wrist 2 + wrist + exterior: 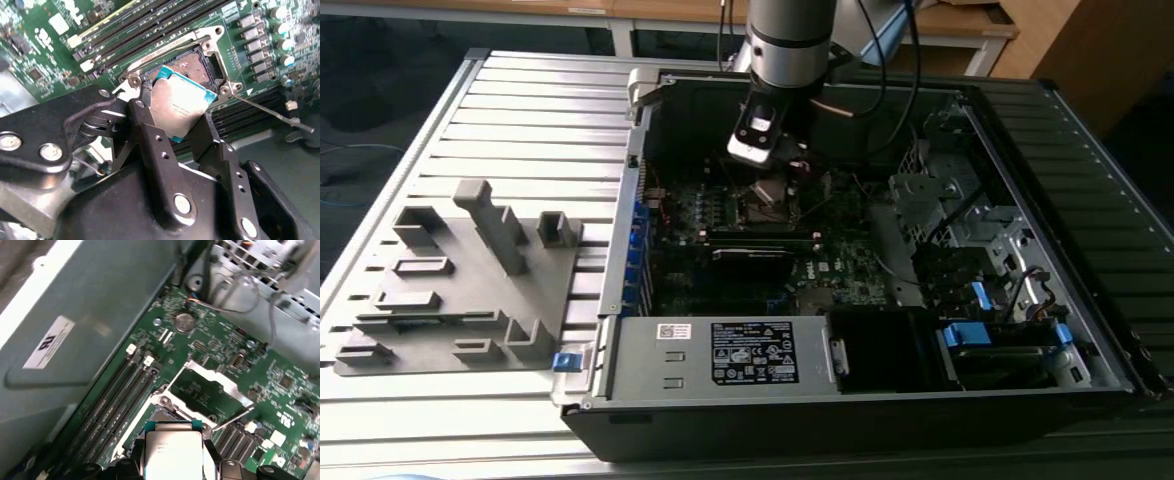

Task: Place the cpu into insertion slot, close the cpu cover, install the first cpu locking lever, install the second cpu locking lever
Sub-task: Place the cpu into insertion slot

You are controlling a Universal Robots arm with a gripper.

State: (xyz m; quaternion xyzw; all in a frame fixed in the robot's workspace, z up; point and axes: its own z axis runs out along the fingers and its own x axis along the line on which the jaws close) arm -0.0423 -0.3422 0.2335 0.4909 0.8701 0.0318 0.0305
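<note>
Second wrist view first: where does the cpu (177, 107) sit against the pincer (175, 116)?

Between its two black fingers (150, 130), which are pressed against opposite edges of the chip, so the pincer is pinching the cpu. The chip is tilted, silvery top facing the camera, and hangs over the near edge of the insertion slot (192, 67). I cannot tell whether it touches the slot.

And the first wrist view?

The same grip: the cpu (172, 450) sits over the near part of the insertion slot (162, 402). Just past it the cpu cover (227, 382) stands open, with green board showing through its cut-out. A thin locking lever (235, 417) sticks out beside the slot.

From the exterior view?

The pincer (767, 188) reaches down into the open computer case (854, 400), which lies on a ribbed metal tabletop (520, 110).

Any writing?

There is faint print on the chip's top, a white sticker (47, 342) on a grey panel and a black-and-white label (754, 352) on the grey box inside the case. I cannot make out any of it.
</note>
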